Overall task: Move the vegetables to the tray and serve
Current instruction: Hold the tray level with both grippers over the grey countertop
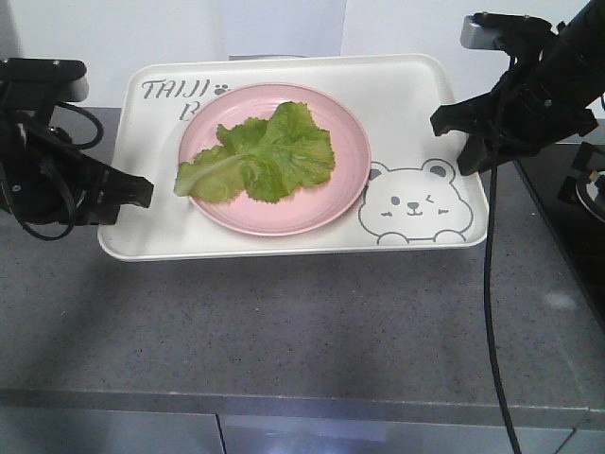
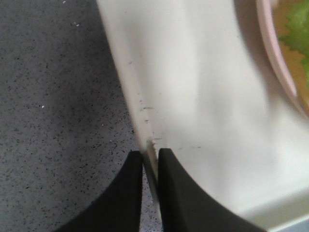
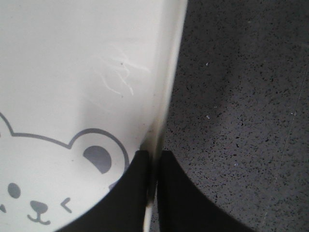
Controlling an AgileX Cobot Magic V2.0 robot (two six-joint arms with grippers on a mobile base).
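1. Vegetables (image 1: pixel 260 151) lie on the pink plate (image 1: pixel 350 180) on the tray (image 1: pixel 284 241), between the left gripper (image 1: pixel 142 192) and right gripper (image 1: pixel 449 121); loading looks done, serving remains. The tray seems lifted off the bench (image 1: pixel 284 331).
2. Left wrist view: the left gripper (image 2: pixel 150 159) is pinched on the tray (image 2: pixel 193 96) rim, plate beyond it.
3. Right wrist view: the right gripper (image 3: pixel 154 159) is likewise pressed on the tray (image 3: pixel 72 72) edge, beside the bear drawing (image 3: pixel 48 188).

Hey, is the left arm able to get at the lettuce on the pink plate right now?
Probably not as things stand. The left gripper is shut on the tray edge, helping the right gripper hold it. The lettuce lies uncovered on the pink plate, but reaching it means releasing the tray.
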